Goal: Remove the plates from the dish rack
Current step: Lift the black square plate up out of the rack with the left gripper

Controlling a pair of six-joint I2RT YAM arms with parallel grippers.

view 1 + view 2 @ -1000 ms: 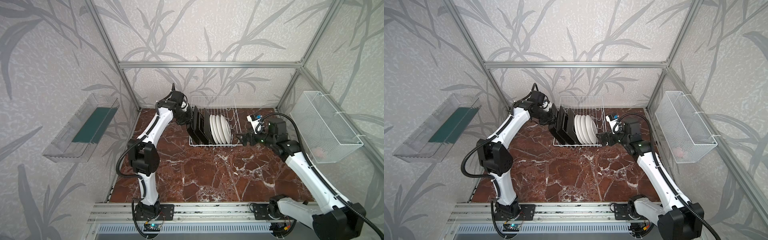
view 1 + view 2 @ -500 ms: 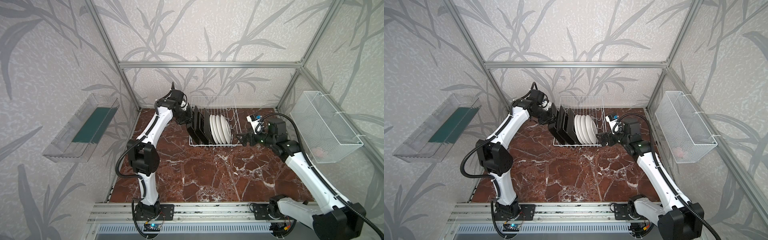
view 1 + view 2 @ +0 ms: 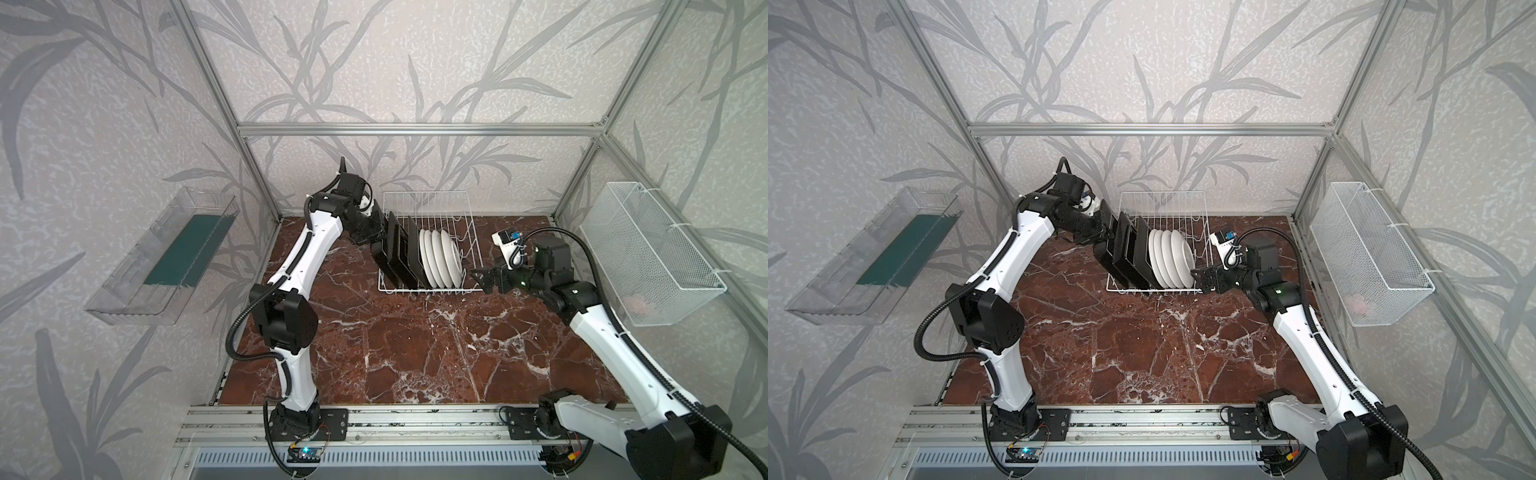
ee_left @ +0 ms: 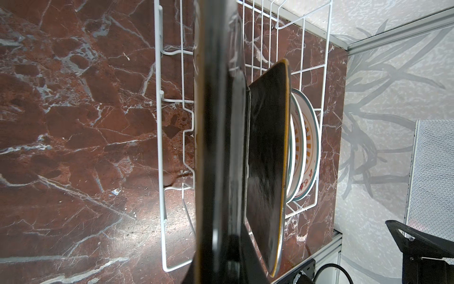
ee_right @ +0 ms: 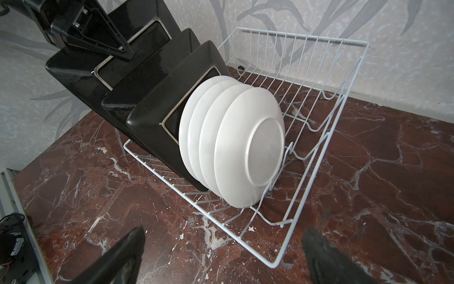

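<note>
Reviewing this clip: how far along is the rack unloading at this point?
Done: nothing yet; no plate lies on the marble table. In hand: the left gripper is shut on the outermost black plate at the dish rack's left end. Left: the other black plates and four white plates stand in the rack; the right gripper is open, empty, near its front right corner.

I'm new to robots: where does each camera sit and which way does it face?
Top views: twin cameras high at the front, looking down at both arms, the left tool, the right tool and the dish rack.
Left wrist: on the left arm, looking along the black plate it grips; only tool fingers show.
Right wrist: on the right arm, facing the white plates; its open fingers show.
Shared: both wrist views see the rack and plates.
</note>
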